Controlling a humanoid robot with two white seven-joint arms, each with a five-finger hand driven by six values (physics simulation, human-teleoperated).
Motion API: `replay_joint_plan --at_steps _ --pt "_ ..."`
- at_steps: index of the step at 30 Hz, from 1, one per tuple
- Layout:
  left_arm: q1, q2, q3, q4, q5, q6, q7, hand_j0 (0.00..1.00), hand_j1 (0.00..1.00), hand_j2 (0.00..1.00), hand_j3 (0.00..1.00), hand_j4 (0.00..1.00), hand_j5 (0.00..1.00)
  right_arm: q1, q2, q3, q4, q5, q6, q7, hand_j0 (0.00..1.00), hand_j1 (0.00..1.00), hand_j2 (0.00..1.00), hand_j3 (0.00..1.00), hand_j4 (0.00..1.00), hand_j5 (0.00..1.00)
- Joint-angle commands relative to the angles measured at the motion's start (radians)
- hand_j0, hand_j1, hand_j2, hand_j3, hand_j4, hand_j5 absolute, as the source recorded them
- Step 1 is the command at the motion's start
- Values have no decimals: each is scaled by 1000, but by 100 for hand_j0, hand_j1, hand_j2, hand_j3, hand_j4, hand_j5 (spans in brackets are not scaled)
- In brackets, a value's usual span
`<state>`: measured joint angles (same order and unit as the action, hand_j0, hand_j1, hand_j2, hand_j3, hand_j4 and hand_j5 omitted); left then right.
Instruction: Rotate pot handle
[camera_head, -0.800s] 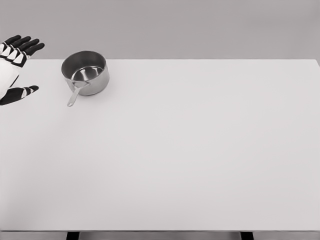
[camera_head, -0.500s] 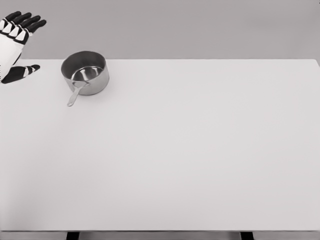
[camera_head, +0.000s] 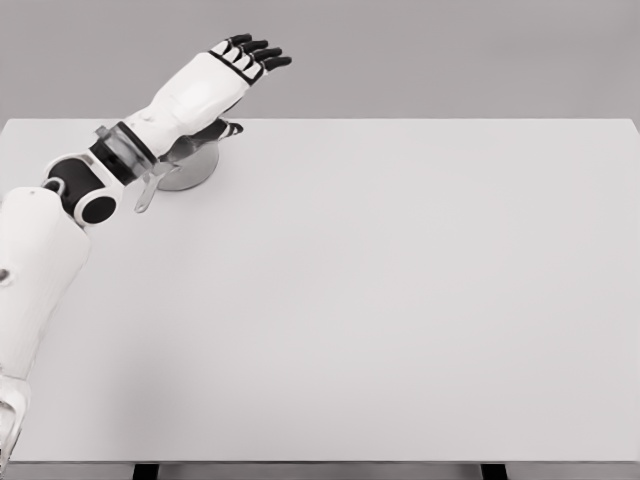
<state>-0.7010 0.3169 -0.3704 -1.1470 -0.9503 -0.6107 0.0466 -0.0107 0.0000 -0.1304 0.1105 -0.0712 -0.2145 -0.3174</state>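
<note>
A small steel pot (camera_head: 190, 168) stands near the table's far left, mostly hidden behind my left forearm. Its thin handle (camera_head: 146, 193) points toward the near left and shows just below my wrist. My left arm comes in from the lower left and stretches over the pot. My left hand (camera_head: 240, 75) hovers above and beyond the pot's far right rim, fingers spread and holding nothing, thumb (camera_head: 228, 129) down near the rim. My right arm is out of view.
The white table (camera_head: 400, 300) spreads wide to the right and toward me, its far edge just behind the pot. A grey wall lies beyond it.
My left arm has swung in from the far left edge and now reaches across the pot, covering most of it. The pot and its handle have not moved.
</note>
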Motion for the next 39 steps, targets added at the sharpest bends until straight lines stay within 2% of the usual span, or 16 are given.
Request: replay_joint_plan --at_steps 1,2,4,8,9,12,16,22,25,37,39 --pt "0 -55 -45 1 -5 0 -1 100 100 100 100 100 100 0 0 0 0 -1 0 0 100 100 100 100 100 100" --pt "-2 -73 -64 1 -5 0 -1 100 100 100 100 100 100 2 0 0 0 -1 0 1 100 100 100 100 100 100" --pt "0 -78 -64 1 -54 0 -2 100 100 100 100 100 100 0 0 0 0 -1 0 0 100 100 100 100 100 100" --pt "41 -36 -67 1 -59 0 7 100 100 100 100 100 100 0 0 0 0 -1 0 0 100 100 100 100 100 100" --pt "64 -12 -58 -13 -56 0 10 100 100 100 100 100 100 2 0 0 0 -1 0 0 100 100 100 100 100 100" --pt "136 51 -4 -128 -50 0 10 100 100 100 100 100 100 0 0 0 0 -1 0 0 100 100 100 100 100 100" --pt "160 88 21 -165 -47 0 13 100 100 100 100 100 100 0 0 0 0 -1 0 0 100 100 100 100 100 100" --pt "184 102 30 -149 -56 0 13 100 100 100 100 100 100 2 0 0 0 -1 0 0 100 100 100 100 100 100" --pt "187 99 47 -103 -58 0 15 100 100 100 100 100 100 0 0 0 0 -1 0 0 100 100 100 100 100 100" --pt "225 111 74 -83 -59 0 16 100 100 100 100 100 100 0 0 0 0 -1 0 0 100 100 100 100 100 100" --pt "239 126 100 -83 -59 0 16 100 100 100 100 100 100 0 0 0 0 -1 0 0 100 100 100 100 100 100"
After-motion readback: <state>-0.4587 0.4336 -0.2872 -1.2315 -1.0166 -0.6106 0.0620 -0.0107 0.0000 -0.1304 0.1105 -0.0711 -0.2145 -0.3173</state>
